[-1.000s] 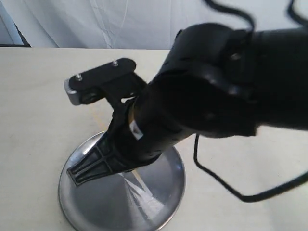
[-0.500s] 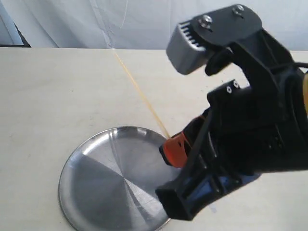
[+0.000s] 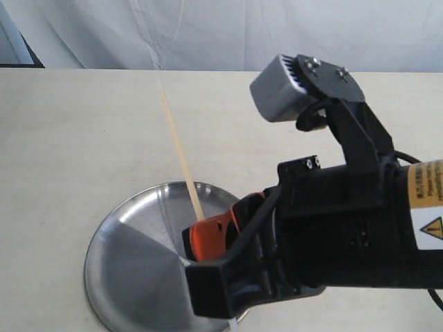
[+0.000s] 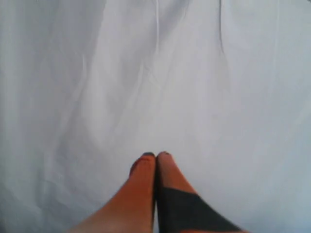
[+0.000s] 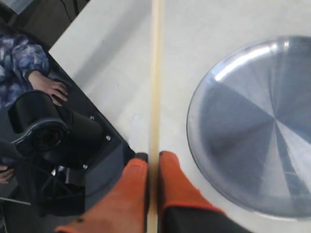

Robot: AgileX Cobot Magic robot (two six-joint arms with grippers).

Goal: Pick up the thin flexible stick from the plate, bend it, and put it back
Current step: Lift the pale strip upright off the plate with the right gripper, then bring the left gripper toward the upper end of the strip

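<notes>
Stick point(image 3: 178, 149) juts aslant from the right end effector point(image 3: 208, 235), pinched in its orange tips above the plate point(image 3: 131, 277) on the counter point(image 3: 62, 138); left wrist view has the left end effector point(image 4: 156, 156) pressed together before white cloth point(image 4: 146, 73); right wrist view has the stick clamped between narrow fingers, beside the plate

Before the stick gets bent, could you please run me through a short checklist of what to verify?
1. Right gripper shut on the thin flexible stick: ok, the stick is pinched between the orange fingers.
2. Stick straight and unbroken: ok.
3. Long end free of the plate: ok, it rises clear over the table.
4. Left gripper ready to take the free end: not ok, it is shut and faces only white cloth.
5. Left arm's distance from the stick: cannot tell, as the exterior view does not show it.
</notes>
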